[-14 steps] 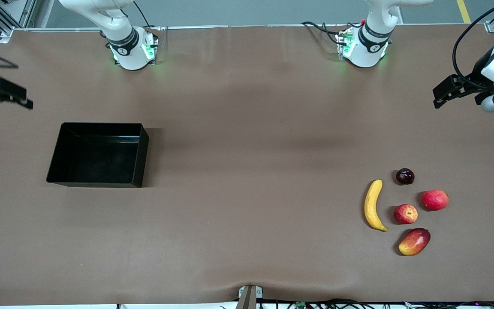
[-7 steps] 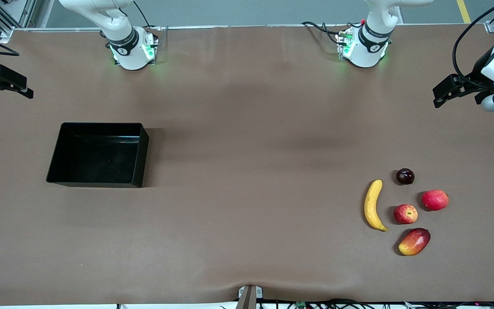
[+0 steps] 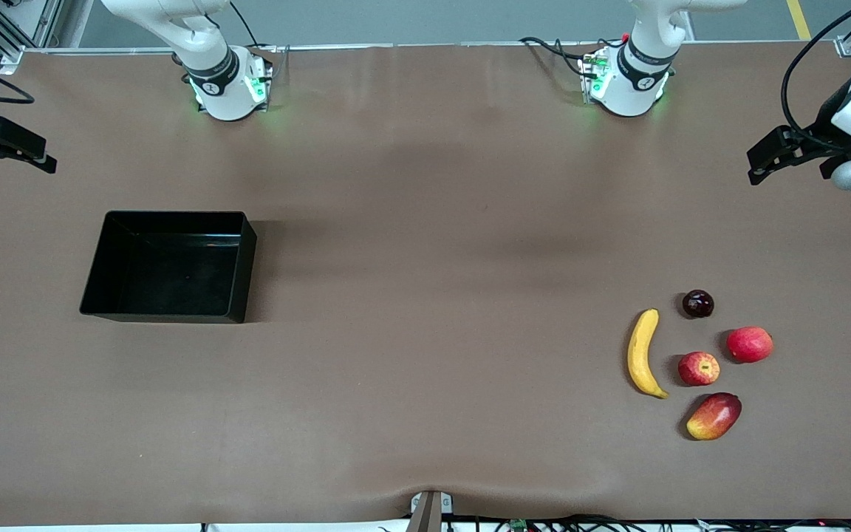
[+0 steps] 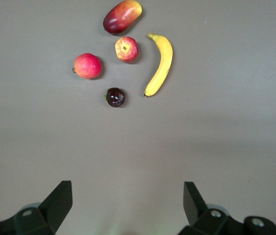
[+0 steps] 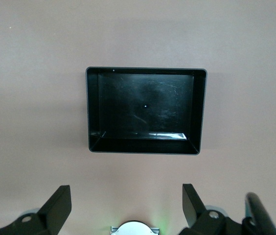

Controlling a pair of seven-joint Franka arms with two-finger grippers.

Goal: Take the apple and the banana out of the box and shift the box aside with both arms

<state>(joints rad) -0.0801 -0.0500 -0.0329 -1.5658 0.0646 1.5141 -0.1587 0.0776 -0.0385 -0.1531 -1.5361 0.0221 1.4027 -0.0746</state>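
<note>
The yellow banana [image 3: 641, 362] and the small red apple with yellow streaks [image 3: 699, 368] lie side by side near the left arm's end of the table; both show in the left wrist view, banana [image 4: 160, 64] and apple [image 4: 126, 49]. The black box [image 3: 171, 266] stands empty near the right arm's end and shows in the right wrist view [image 5: 145, 110]. My left gripper [image 3: 758, 161] is open and empty, high over the table's edge at its end. My right gripper [image 3: 45, 161] is open and empty, high over the other end.
A plain pinkish-red round fruit [image 3: 750, 344], a dark plum-like fruit [image 3: 697, 304] and a red-and-yellow mango [image 3: 713, 416] lie around the apple. The two arm bases [image 3: 230, 85] stand along the table edge farthest from the front camera. The table's middle is bare brown mat.
My right gripper has moved a little toward the table's far edge. My left gripper has barely shifted. The fruits and box have not moved.
</note>
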